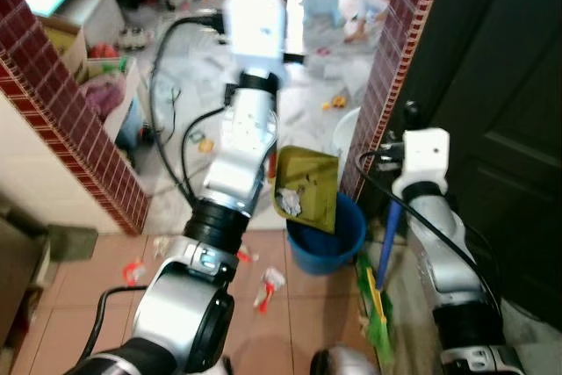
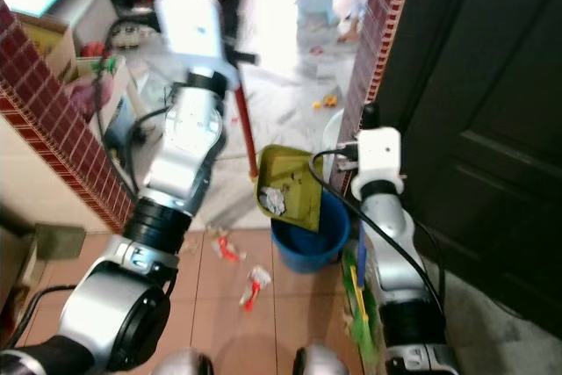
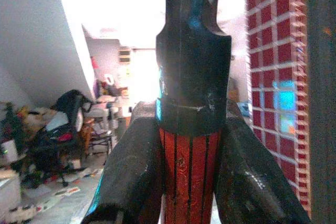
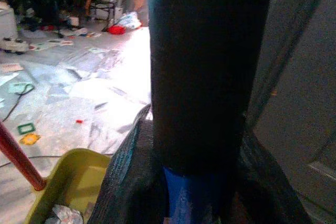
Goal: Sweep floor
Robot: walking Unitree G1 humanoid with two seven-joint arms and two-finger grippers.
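1. left gripper (image 3: 181, 182) is clamped on the dustpan handle (image 3: 186, 171), black fingers (image 3: 131, 177) pressing either side of the red ribbed shaft with its dark cap rising ahead of them.
2. right gripper (image 4: 199, 182) is closed round the broom handle (image 4: 202, 77), a dark grip with a blue shaft below; the fingers wrap it snugly.
3. out from the left gripper, the red shaft runs down and toward the robot to the yellow-green dustpan (image 2: 290, 183), which hangs tilted, mouth down, over the blue bucket (image 2: 307, 239).
4. crumpled paper scraps (image 2: 274, 201) sit at the back of the pan, near the handle, right above the bucket's rim; whether any has dropped in i can't tell, the bucket's inside is dim.
5. the relation that matters: the pan's long axis slopes down to the bucket, which lies directly beneath and just toward the robot's right. the left arm is the one carrying it, so a steeper tilt looks like the next call.
6. the broom's green bristles (image 1: 376, 305) rest on the floor by the dark door (image 1: 500, 111), just beside the bucket, blue shaft roughly upright.
7. still to sweep, i'd judge: red and white wrappers (image 1: 268, 289) lie on the tiles near the bucket, and litter dots the pale floor past the brick pillar (image 1: 391, 68).
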